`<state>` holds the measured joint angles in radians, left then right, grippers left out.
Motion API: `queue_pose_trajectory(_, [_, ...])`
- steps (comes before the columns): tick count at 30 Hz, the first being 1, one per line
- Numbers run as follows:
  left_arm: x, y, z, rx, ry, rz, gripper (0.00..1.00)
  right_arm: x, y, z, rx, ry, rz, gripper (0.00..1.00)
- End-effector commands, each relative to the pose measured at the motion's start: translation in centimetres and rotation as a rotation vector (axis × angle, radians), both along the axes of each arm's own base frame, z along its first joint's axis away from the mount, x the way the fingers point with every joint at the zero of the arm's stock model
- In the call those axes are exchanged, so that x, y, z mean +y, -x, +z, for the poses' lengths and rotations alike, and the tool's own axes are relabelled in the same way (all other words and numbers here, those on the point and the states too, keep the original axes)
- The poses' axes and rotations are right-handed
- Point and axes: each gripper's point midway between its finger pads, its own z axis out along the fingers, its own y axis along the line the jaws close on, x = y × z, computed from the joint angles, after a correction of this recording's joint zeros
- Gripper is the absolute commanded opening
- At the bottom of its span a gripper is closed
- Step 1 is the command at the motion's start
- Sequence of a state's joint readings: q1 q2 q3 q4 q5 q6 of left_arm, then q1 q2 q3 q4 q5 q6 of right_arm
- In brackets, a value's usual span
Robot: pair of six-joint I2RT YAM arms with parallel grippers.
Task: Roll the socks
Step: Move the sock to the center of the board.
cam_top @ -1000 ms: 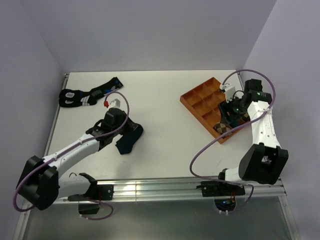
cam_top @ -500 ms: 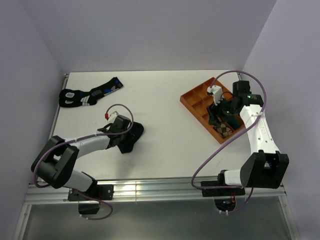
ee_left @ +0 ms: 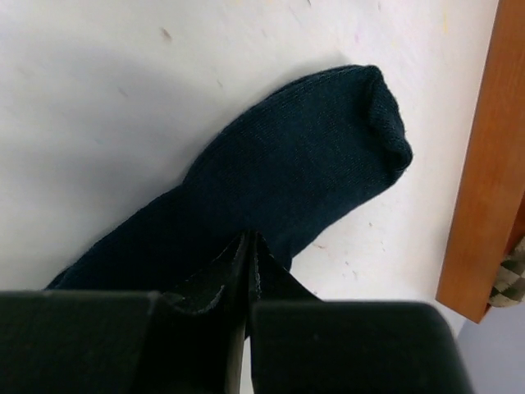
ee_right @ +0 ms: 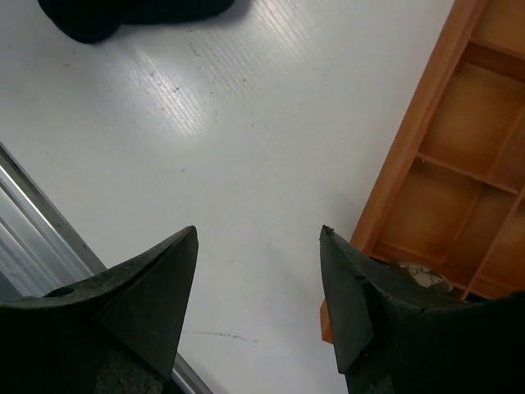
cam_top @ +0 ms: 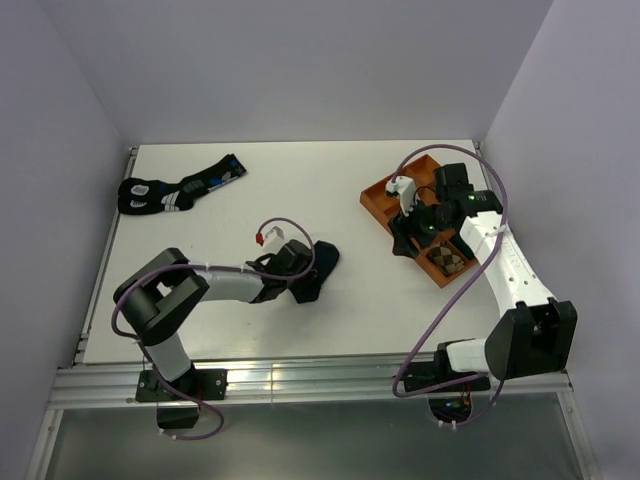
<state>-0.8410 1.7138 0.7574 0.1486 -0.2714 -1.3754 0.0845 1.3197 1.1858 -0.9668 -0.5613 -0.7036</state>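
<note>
The plain dark navy sock (cam_top: 320, 260) lies on the white table right of centre-left, its rounded end pointing toward the tray (ee_left: 312, 148). My left gripper (cam_top: 303, 277) is low on the sock's near part, shut on a fold of the fabric (ee_left: 248, 240). The tan argyle sock (cam_top: 447, 260) sits bunched in the near compartment of the orange tray; a corner of it shows in the left wrist view (ee_left: 513, 275). My right gripper (cam_top: 404, 243) hovers open over bare table by the tray's left rim (ee_right: 258, 234), holding nothing. The navy sock's end shows ahead of it (ee_right: 123, 12).
The orange divided tray (cam_top: 395, 195) stands at the right (ee_right: 410, 139). A pair of black socks with blue and white markings (cam_top: 180, 187) lies at the far left. The metal rail of the table's near edge (ee_right: 33, 222) runs below the right gripper.
My left gripper closed on the navy sock and dragged it to the right, toward the tray. My right gripper moved left, from above the argyle sock to the tray's left rim, staying open.
</note>
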Motion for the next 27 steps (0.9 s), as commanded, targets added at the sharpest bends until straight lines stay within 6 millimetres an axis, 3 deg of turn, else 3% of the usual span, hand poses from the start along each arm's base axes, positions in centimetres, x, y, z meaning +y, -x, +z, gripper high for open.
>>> queue_pose_trajectory(1, [0.8, 2.5, -3.4, 0.107, -0.077, 0.045, 0.10, 1.2, -0.4, 0.1, -0.030, -0.007, 0.003, 0.68])
queue_pose_trajectory(6, [0.2, 2.4, -1.1, 0.061, -0.046, 0.032, 0.14, 2.3, -0.9, -0.7, -0.046, 0.005, -0.003, 0.68])
queue_pose_trajectory(12, [-0.1, 1.2, 6.5, -0.092, -0.011, -0.019, 0.29, 3.2, -1.7, 0.1, -0.089, -0.007, -0.035, 0.68])
queue_pose_trajectory(15, [1.6, 1.0, 9.5, -0.137, -0.007, 0.014, 0.31, 3.9, -1.7, 0.3, -0.100, -0.009, -0.048, 0.67])
queue_pose_trajectory(16, [2.4, 1.1, 11.3, -0.165, 0.023, 0.023, 0.32, 4.3, -1.9, 0.6, -0.113, -0.018, -0.062, 0.66])
queue_pose_trajectory(18, [4.9, 0.5, 12.1, -0.183, 0.019, 0.064, 0.33, 5.6, -1.4, 0.1, -0.116, -0.006, -0.049, 0.66])
queue_pose_trajectory(19, [6.0, 0.4, 14.0, -0.221, 0.042, 0.086, 0.34, 6.3, -1.3, 0.0, -0.110, -0.011, -0.059, 0.66])
queue_pose_trajectory(20, [7.8, 0.0, 14.3, -0.230, 0.008, 0.113, 0.34, 6.6, -1.5, -0.3, -0.122, 0.002, -0.067, 0.66])
queue_pose_trajectory(23, [11.6, -0.7, 17.5, -0.291, -0.010, 0.171, 0.35, 10.1, -0.6, -1.1, -0.118, -0.003, -0.026, 0.64])
queue_pose_trajectory(27, [14.1, -0.8, 22.3, -0.385, -0.015, 0.199, 0.37, 14.3, 0.1, -2.1, -0.116, 0.003, -0.012, 0.63])
